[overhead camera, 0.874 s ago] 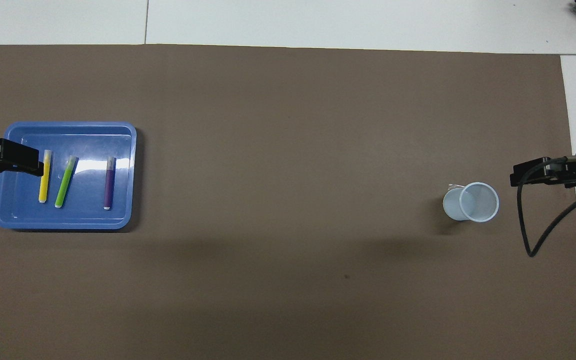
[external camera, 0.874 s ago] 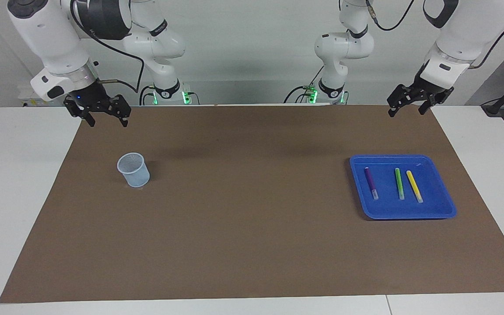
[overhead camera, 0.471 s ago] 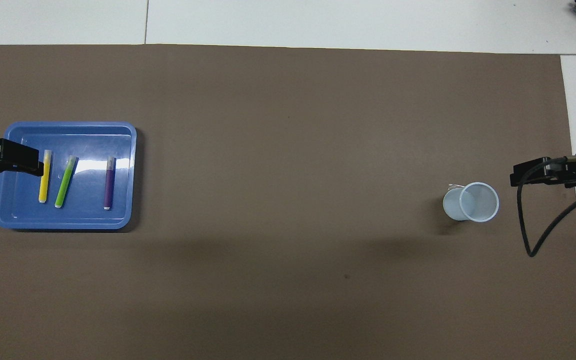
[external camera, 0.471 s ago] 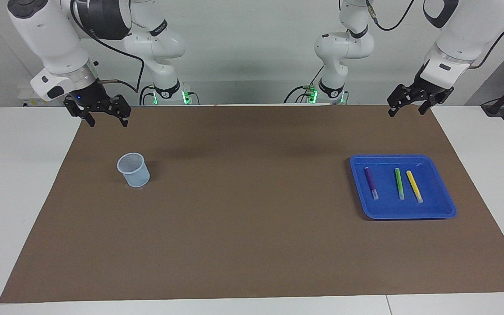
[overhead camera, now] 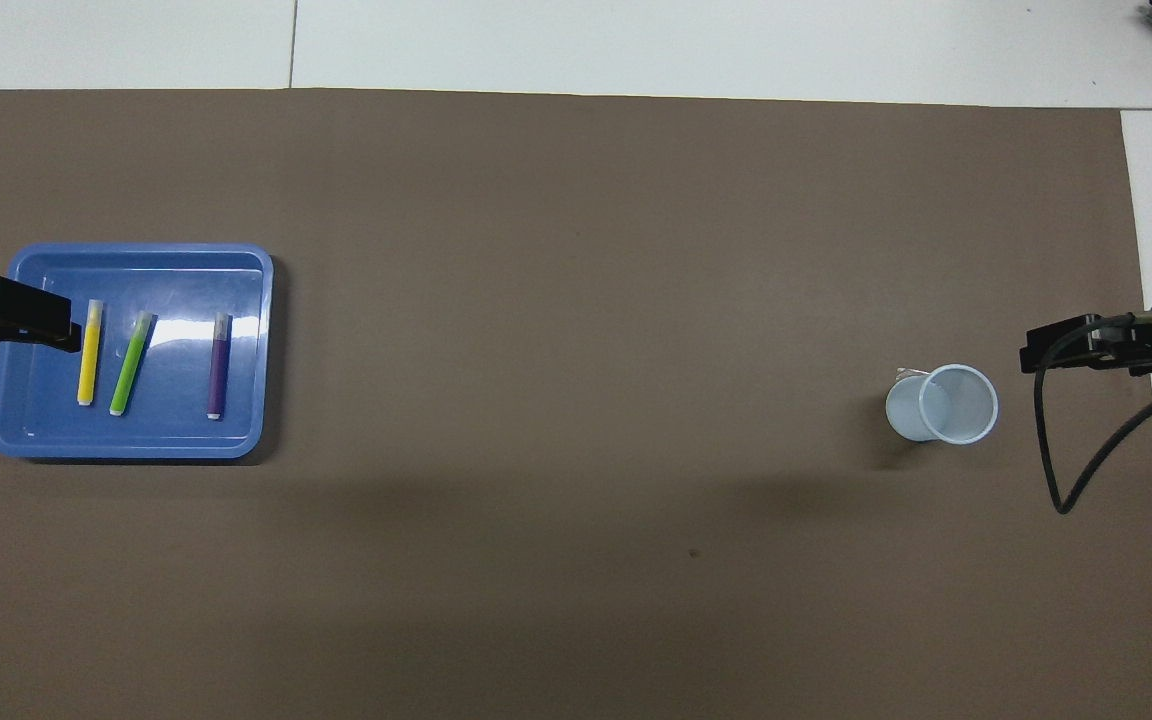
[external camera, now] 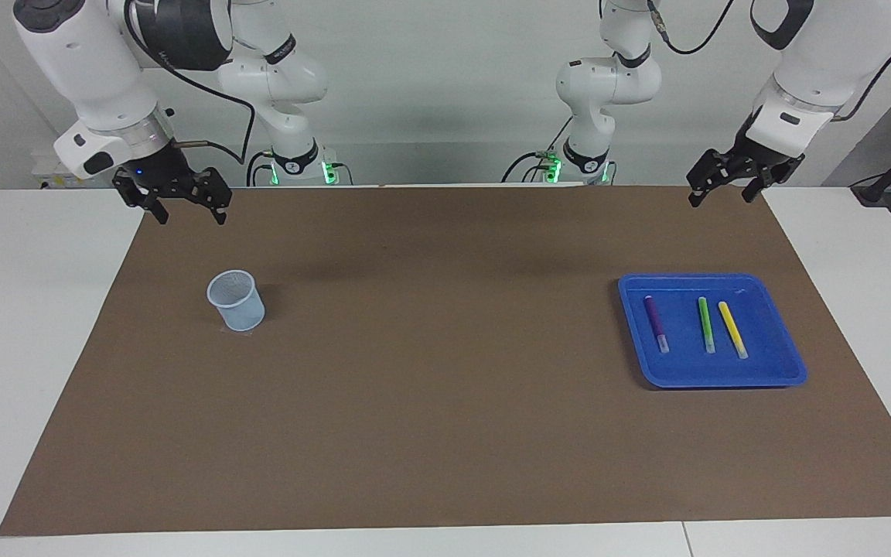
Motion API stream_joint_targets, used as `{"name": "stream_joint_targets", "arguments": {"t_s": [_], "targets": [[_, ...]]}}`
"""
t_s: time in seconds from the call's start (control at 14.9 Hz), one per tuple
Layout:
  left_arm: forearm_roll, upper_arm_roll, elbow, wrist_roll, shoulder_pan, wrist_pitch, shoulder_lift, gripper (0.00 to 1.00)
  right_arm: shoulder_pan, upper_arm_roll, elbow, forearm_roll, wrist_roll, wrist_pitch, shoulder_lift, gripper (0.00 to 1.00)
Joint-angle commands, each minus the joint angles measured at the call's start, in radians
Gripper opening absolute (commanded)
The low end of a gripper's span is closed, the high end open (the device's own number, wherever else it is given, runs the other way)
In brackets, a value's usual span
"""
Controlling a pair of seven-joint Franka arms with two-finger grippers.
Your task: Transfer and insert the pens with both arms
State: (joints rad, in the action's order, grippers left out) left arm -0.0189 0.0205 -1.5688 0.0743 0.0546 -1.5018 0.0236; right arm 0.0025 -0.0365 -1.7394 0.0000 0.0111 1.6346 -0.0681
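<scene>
Three pens lie side by side in a blue tray [external camera: 716, 381] at the left arm's end of the table: purple [external camera: 656, 323], green [external camera: 706, 325], yellow [external camera: 732, 329]. From above they show as yellow, green [overhead camera: 131, 363] and purple in the tray [overhead camera: 126, 448]. My left gripper [external camera: 720, 199] hangs open and empty, high in the air, touching nothing. From above, one of its fingers [overhead camera: 36, 325] overlaps the tray's end beside the yellow pen. My right gripper [external camera: 191, 219] hangs open and empty above the mat near a pale blue cup [external camera: 236, 300].
The cup [overhead camera: 941, 403] stands upright on the brown mat [external camera: 445, 402] toward the right arm's end. A black cable [overhead camera: 1061, 470] loops down from the right gripper [overhead camera: 1066, 345]. White table borders the mat on three sides.
The left gripper has barely moved. The right arm, pens, tray and cup have not moved.
</scene>
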Motion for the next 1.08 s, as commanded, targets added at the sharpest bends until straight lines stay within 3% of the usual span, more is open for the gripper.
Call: {"name": "stream_joint_targets", "arguments": {"t_s": [0.0, 0.47, 1.01], "targets": [[0.004, -0.004, -0.033, -0.002, -0.019, -0.006, 0.03, 1.0, -0.004, 0.0, -0.012, -0.006, -0.013, 0.019, -0.012, 1.0], [0.004, -0.005, -0.065, -0.005, -0.009, -0.018, 0.042, 1.0, -0.004, 0.0, -0.012, -0.006, -0.013, 0.019, -0.01, 1.0], [-0.056, -0.002, -0.322, -0.049, -0.022, -0.253, 0.105, 0.98, -0.002, 0.0, -0.012, -0.006, -0.013, 0.019, -0.012, 1.0]]}}
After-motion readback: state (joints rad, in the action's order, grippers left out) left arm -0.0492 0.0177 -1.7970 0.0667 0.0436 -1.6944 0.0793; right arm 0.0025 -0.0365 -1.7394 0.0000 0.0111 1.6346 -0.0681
